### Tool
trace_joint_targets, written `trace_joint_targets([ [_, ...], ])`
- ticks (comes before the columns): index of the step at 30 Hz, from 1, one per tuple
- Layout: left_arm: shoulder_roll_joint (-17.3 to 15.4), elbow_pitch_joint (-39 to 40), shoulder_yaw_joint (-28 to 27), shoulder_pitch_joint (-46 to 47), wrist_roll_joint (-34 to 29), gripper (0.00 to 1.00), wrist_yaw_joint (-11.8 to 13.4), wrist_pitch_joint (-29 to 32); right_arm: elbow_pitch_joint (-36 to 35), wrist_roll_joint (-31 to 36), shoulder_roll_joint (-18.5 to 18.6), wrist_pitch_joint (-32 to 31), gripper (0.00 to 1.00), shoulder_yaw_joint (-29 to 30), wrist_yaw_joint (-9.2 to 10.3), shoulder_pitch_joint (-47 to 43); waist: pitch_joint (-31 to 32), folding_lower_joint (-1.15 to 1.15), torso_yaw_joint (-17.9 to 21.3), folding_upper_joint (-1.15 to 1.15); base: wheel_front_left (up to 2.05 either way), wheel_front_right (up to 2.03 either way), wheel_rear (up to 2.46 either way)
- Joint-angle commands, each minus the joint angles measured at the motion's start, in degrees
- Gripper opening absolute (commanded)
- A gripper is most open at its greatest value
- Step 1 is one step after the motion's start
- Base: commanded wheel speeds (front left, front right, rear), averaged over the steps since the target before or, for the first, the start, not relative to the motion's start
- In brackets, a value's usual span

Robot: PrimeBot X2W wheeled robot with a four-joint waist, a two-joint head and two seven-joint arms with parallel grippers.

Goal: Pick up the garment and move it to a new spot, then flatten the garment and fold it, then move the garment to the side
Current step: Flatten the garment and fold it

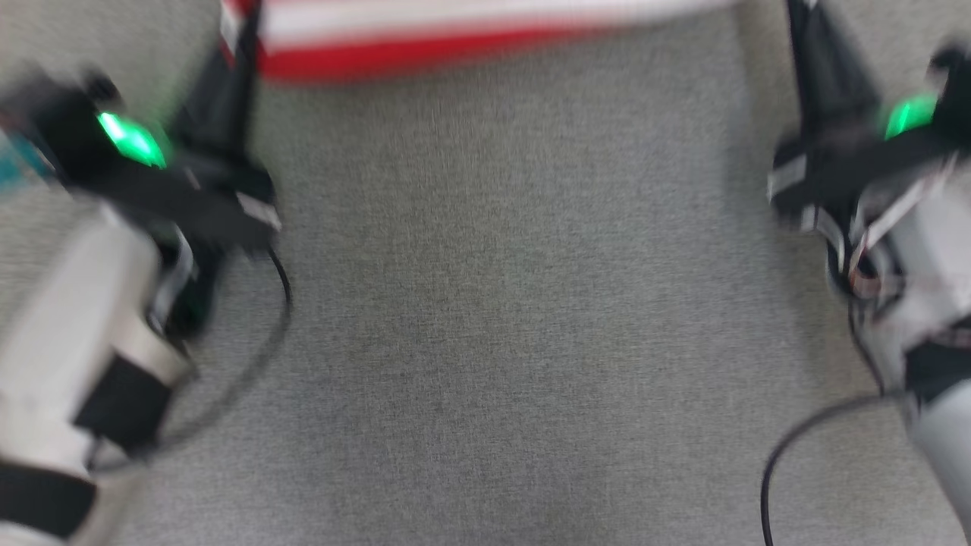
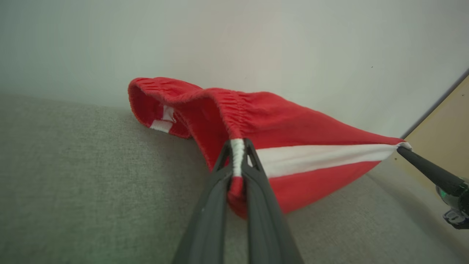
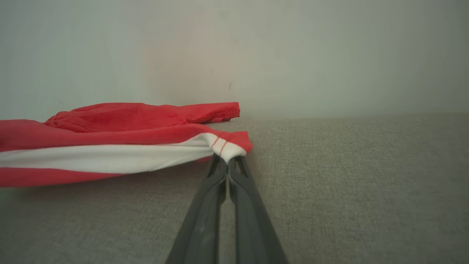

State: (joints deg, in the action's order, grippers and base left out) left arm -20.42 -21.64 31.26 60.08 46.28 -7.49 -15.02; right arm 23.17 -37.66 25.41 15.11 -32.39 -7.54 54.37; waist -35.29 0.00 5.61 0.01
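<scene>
Red garment (image 2: 300,128), soft knit with a white stripe (image 2: 322,157) and a gathered elastic edge. It was stretched between the two end effectors over the grey fabric surface (image 2: 73,176), well short of the pale wall (image 2: 234,36); its lower edge appeared to rest on that surface. Left end effector (image 2: 237,145) was pressed together on the stripe at one end. Right end effector (image 3: 228,159) pinched the striped corner at the other. Judgement: light and limp, likely to sag and bunch if tension drops. Seamed corners and hems look like the firmest holds. Both arms reached forward, well apart, fingers pointing away from the robot.
</scene>
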Motion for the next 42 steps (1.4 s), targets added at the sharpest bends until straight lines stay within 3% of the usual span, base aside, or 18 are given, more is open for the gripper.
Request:
trace_joint_targets([
  [1,0.5,0.4,0.3,-4.8,0.3,0.0,0.0,-0.1,-1.0,-1.9,1.9,0.1,0.0,-1.0,0.09,-3.6,3.2,0.0,-0.9,-0.01,0.0,0.0,0.0],
  [6,2.0,0.7,0.9,-16.5,0.6,0.0,0.0,0.0,-3.6,-3.8,3.7,0.0,0.0,-4.2,0.09,-12.2,8.2,0.0,-1.1,-0.01,0.0,0.0,0.0],
  [18,5.3,-1.9,0.2,-33.2,-0.2,0.0,0.0,0.0,-5.9,-7.1,3.0,0.1,0.0,-1.4,0.1,-31.0,20.8,0.0,-0.3,-0.01,0.0,0.0,0.0],
  [24,7.2,-1.9,-4.3,-40.1,0.3,0.0,0.1,-0.1,-7.2,-7.9,3.5,0.1,0.0,-0.3,0.12,-37.5,26.2,0.0,0.5,-0.01,0.0,0.0,0.0],
  [27,7.9,-1.8,-3.3,-44.6,-0.6,0.0,0.1,-0.1,-8.3,-7.5,4.3,0.1,0.0,-0.5,0.15,-41.7,29.5,0.0,0.3,-0.01,0.0,0.0,0.0],
  [42,7.2,-1.4,0.2,-53.4,-2.2,0.0,0.1,-0.2,-12.5,-5.7,5.3,0.1,0.0,2.2,0.15,-53.3,32.7,0.0,-1.0,-0.01,0.0,0.0,0.0],
])
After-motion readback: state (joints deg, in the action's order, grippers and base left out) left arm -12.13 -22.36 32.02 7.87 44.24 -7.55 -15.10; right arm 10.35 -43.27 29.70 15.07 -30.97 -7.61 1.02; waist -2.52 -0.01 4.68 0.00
